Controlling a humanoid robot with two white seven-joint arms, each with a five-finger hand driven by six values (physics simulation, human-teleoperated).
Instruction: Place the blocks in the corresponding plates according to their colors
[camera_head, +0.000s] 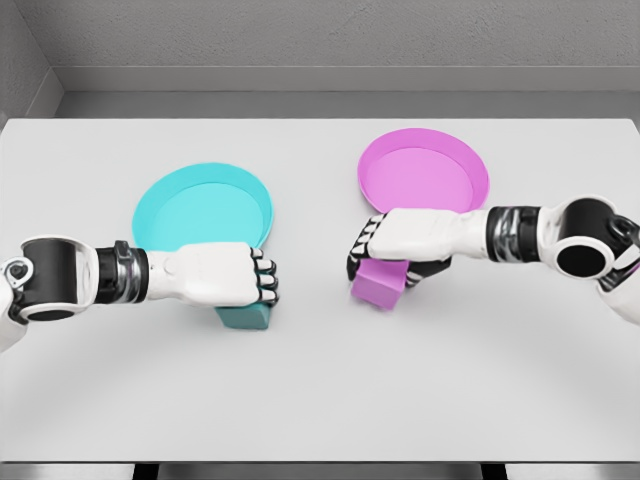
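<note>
A cyan plate (200, 205) lies on the left half of the white table, a magenta plate (425, 175) on the right half. A teal block (243, 317) sits just in front of the cyan plate, mostly covered by my left hand (255, 280), whose fingers curl down over it. A magenta block (378, 284) rests in front of the magenta plate under my right hand (372, 250), with the fingers wrapped over its top. Both blocks appear to touch the table.
The white table (320, 400) runs to a front edge at the bottom of the view. A grey wall stands behind the table's far edge. Both forearms reach in low from the sides.
</note>
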